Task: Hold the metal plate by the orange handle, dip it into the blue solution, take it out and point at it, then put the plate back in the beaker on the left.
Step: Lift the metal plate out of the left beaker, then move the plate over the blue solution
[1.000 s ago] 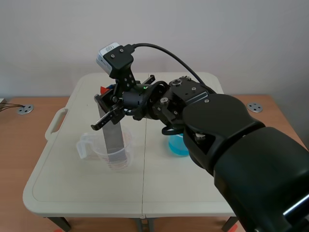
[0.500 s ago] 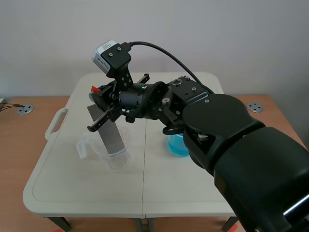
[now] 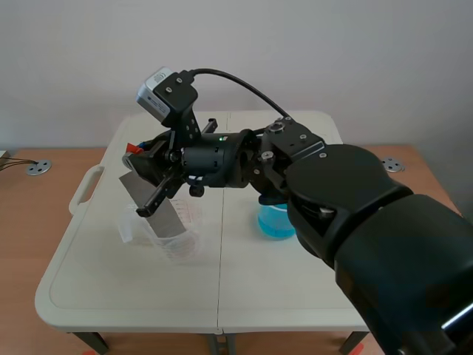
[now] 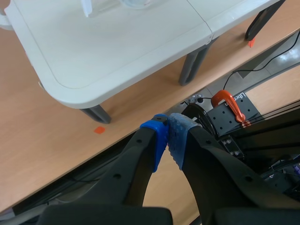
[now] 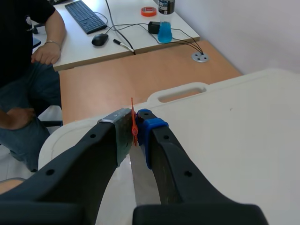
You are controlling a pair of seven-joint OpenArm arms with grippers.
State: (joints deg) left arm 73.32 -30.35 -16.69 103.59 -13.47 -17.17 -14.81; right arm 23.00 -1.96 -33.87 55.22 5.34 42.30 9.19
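The metal plate (image 3: pixel 161 205) leans with its top to the left, and its lower end is inside the clear beaker (image 3: pixel 177 235) on the left of the table. My right gripper (image 3: pixel 150 171) is shut on the plate's orange handle (image 3: pixel 133 147). In the right wrist view the thin orange handle (image 5: pixel 134 125) is pinched between the pads of the right gripper (image 5: pixel 133 121), and the plate (image 5: pixel 142 185) runs down between the fingers. The beaker of blue solution (image 3: pixel 275 222) stands to the right, partly behind the arm. My left gripper (image 4: pixel 167 130) is shut on nothing, off the table's near edge.
The white folding table (image 3: pixel 111 281) has a carry handle (image 3: pixel 85 188) at its left edge. A person's arm (image 5: pixel 47 47) rests at a desk with a keyboard (image 5: pixel 86 15) beyond the table. An orange clamp (image 4: pixel 228 102) is fixed to my black mounting plate.
My right gripper has swung left and tipped the plate from upright to leaning left, with its lower end still in the clear beaker.
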